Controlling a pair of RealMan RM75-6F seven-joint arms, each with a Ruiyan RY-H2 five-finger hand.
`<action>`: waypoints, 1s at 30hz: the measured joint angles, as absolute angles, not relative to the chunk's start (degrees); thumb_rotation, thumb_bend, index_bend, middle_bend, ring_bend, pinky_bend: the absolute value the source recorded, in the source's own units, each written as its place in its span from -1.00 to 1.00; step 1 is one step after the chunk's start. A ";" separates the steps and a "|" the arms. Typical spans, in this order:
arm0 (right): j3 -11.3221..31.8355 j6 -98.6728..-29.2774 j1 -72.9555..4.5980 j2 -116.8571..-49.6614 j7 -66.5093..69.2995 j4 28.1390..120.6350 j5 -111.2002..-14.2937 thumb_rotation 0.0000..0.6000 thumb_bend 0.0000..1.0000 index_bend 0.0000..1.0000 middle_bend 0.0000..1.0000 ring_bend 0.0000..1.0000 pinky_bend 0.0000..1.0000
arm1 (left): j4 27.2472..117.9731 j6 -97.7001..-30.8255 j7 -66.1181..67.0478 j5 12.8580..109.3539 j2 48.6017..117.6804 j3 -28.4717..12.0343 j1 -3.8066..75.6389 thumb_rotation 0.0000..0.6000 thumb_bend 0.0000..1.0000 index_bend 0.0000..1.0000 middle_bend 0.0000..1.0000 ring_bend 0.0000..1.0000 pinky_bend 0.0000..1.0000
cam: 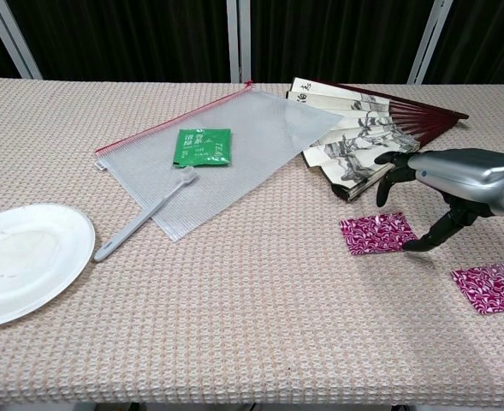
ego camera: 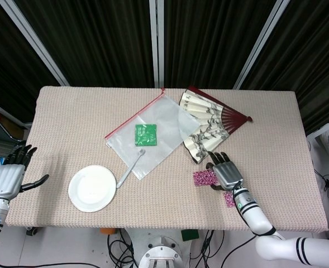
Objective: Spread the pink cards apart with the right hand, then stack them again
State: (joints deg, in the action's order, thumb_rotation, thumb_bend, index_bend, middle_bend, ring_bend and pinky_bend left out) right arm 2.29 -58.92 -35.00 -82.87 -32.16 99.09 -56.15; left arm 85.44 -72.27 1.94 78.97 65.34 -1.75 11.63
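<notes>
Two pink patterned cards lie apart on the woven tablecloth. One pink card (cam: pixel 376 233) (ego camera: pixel 203 178) sits just left of my right hand (cam: pixel 444 190) (ego camera: pixel 224 172). The other pink card (cam: pixel 490 286) (ego camera: pixel 229 199) lies nearer the front edge, partly under the wrist in the head view. My right hand hovers over the first card's right edge, fingers spread and curved down, holding nothing; whether a fingertip touches the card is unclear. My left hand (ego camera: pixel 9 177) hangs off the table's left edge, fingers apart and empty.
A folding fan (cam: pixel 371 128) lies open just behind the right hand. A clear zip bag (cam: pixel 226 154) with a green packet (cam: pixel 204 145) is at centre, a grey toothbrush (cam: pixel 142 217) on its corner. A white paper plate (cam: pixel 20 259) sits front left.
</notes>
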 measured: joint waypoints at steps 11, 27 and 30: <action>-3.20 -62.90 -30.33 -71.82 -30.83 107.75 -62.15 1.00 -0.09 -0.30 -1.00 -1.00 -1.00 | 85.45 -72.83 1.83 79.55 65.57 -1.52 11.34 -1.00 -0.90 -1.00 -1.00 -1.00 -0.70; -7.79 -63.16 -25.73 -69.52 -30.97 107.45 -66.31 1.00 -0.24 -0.32 -1.00 -1.00 -1.00 | 86.10 -73.41 2.78 80.03 65.51 -1.29 11.07 -1.00 -0.90 -1.00 -1.00 -1.00 -0.70; -7.90 -62.52 -25.76 -69.61 -32.04 107.35 -66.03 1.00 -0.24 -0.35 -1.00 -1.00 -1.00 | 86.15 -73.37 2.76 80.01 65.48 -1.35 11.11 -1.00 -0.90 -1.00 -1.00 -1.00 -0.70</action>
State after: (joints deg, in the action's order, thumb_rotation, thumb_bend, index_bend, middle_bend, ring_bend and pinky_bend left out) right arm -7.90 -62.52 -25.76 -69.61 -32.04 107.35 -66.03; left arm 86.15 -73.37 2.76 80.01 65.48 -1.35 11.11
